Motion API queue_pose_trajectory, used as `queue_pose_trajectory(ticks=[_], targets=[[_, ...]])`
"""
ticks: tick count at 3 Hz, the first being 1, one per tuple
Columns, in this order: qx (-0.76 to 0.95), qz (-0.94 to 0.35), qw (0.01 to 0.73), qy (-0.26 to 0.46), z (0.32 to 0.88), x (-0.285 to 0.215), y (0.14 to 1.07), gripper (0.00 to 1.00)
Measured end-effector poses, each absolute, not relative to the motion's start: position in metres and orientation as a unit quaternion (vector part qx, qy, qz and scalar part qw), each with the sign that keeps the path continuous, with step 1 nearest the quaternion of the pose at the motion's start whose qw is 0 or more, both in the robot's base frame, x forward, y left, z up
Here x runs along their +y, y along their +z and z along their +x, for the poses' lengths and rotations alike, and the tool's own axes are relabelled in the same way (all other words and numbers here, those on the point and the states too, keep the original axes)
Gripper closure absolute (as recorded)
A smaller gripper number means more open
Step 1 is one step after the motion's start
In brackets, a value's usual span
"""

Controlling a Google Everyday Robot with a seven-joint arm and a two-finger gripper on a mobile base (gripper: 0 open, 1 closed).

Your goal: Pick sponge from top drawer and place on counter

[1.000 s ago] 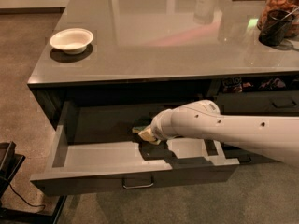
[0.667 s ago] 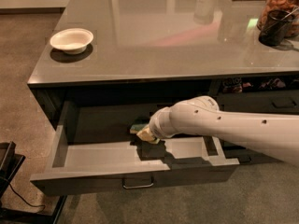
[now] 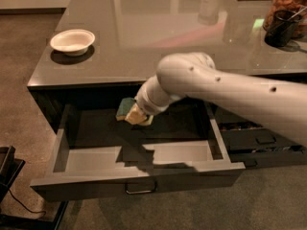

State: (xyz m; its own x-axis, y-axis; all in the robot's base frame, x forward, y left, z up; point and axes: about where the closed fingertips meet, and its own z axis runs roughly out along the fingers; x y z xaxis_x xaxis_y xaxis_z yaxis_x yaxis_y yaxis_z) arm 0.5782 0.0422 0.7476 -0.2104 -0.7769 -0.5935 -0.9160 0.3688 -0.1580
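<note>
The top drawer (image 3: 139,178) is pulled wide open below the counter (image 3: 144,42). My gripper (image 3: 135,115) is at the end of the white arm, above the drawer's back middle and just under the counter's edge. It is shut on the sponge (image 3: 125,108), whose green face points left with the yellow foam beside it. The sponge hangs above the drawer floor. The sponge hides most of the fingers.
A white bowl (image 3: 72,40) sits on the counter's left part. A jar (image 3: 288,4) and a dark cup (image 3: 280,28) stand at the far right. Narrower dark drawers (image 3: 259,138) are open to the right. A black object (image 3: 7,171) is on the floor at left.
The arm has risen and moved left, and the sponge has come up off the drawer floor with the gripper.
</note>
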Motion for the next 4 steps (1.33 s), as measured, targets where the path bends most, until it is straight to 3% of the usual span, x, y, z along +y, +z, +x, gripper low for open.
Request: queue_pose_trajectory(ticks=[1,2,4], targets=[[0.747,-0.591,0.292,0.085,0.581,0.060,0.816,1.00],[0.746,-0.611,0.250,0.083,0.566,0.060,0.821,1.00],[0.747,-0.611,0.252,0.079,0.573,0.058,0.829,1.00]])
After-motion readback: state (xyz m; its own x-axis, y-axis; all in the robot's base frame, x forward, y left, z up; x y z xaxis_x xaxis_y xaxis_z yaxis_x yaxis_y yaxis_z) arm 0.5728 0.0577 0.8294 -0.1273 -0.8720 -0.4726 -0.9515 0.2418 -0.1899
